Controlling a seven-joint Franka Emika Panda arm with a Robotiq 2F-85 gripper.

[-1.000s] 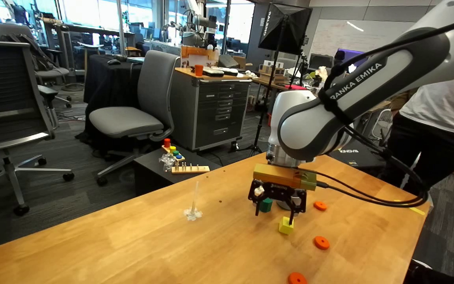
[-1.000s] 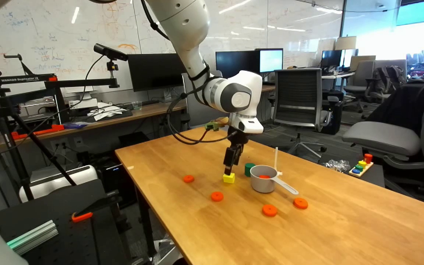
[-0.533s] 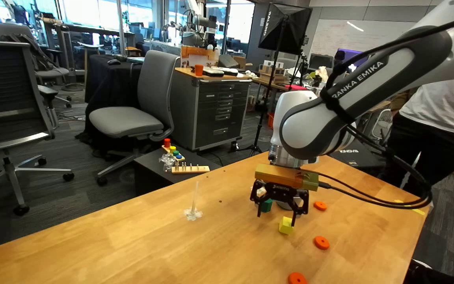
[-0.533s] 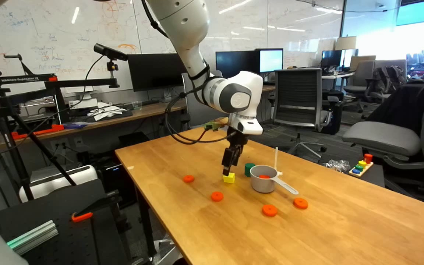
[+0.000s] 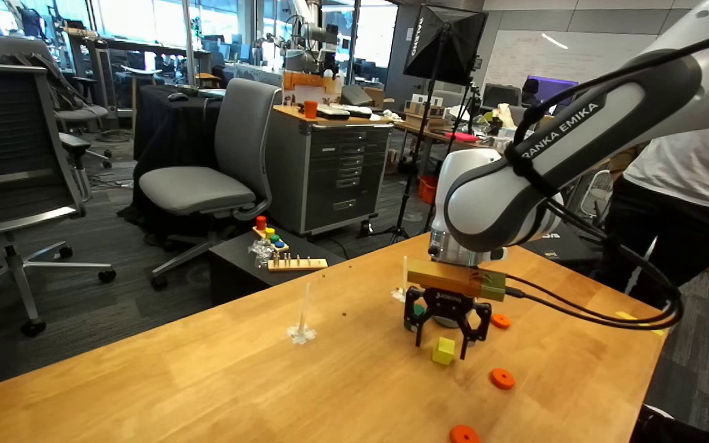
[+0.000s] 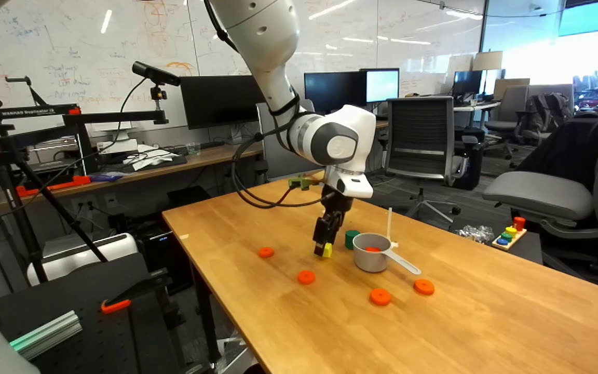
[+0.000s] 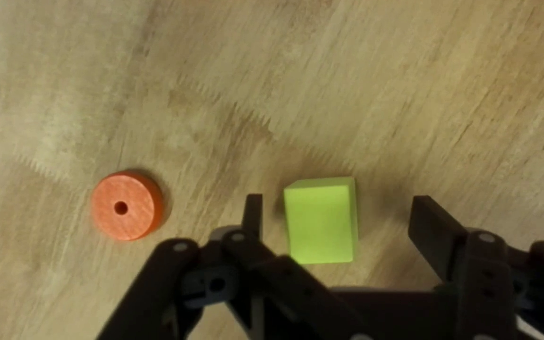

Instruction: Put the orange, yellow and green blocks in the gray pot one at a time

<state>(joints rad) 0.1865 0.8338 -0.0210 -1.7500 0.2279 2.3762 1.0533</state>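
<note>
Your gripper (image 7: 335,219) stands low over the table (image 6: 460,322) with its jaws apart, one finger on either side of the yellow block (image 7: 320,222). In the wrist view you can see wood between the block and each finger, more of it on the right of that view; the block rests loose on the table. In an exterior view you have the gray pot (image 6: 369,262) upright near the gripper, its handle (image 6: 403,261) pointing away from the gripper. Inside it you see a red-orange piece (image 6: 372,249), partly hidden by the pot's wall. The green block (image 6: 351,239) stands just beside the pot, on the table; you cannot tell whether they touch. Four orange discs (image 6: 380,300) lie flat on the table, all apart from the pot.
</note>
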